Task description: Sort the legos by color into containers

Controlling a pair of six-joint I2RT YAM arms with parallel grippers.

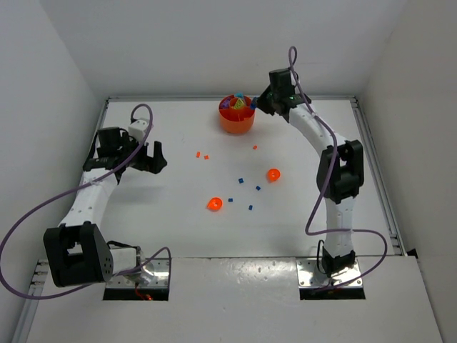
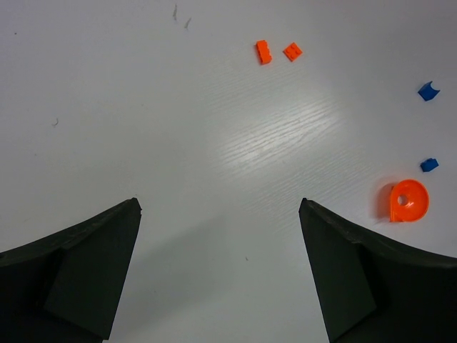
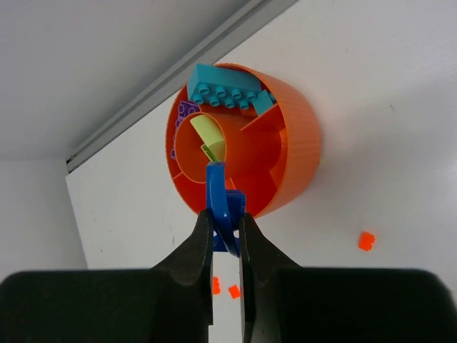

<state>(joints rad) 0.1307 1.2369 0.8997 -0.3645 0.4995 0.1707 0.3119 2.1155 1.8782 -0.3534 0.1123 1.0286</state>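
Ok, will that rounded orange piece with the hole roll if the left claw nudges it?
Probably slides: the rounded orange piece seems to lie flat on the table. Looks hard, light; its curved edge may slip a pinch.

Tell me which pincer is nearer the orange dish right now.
Right. The right pincer, shut on a blue lego, is at the rim of the orange dish; the left pincer, open, is far off on the robot's left side.
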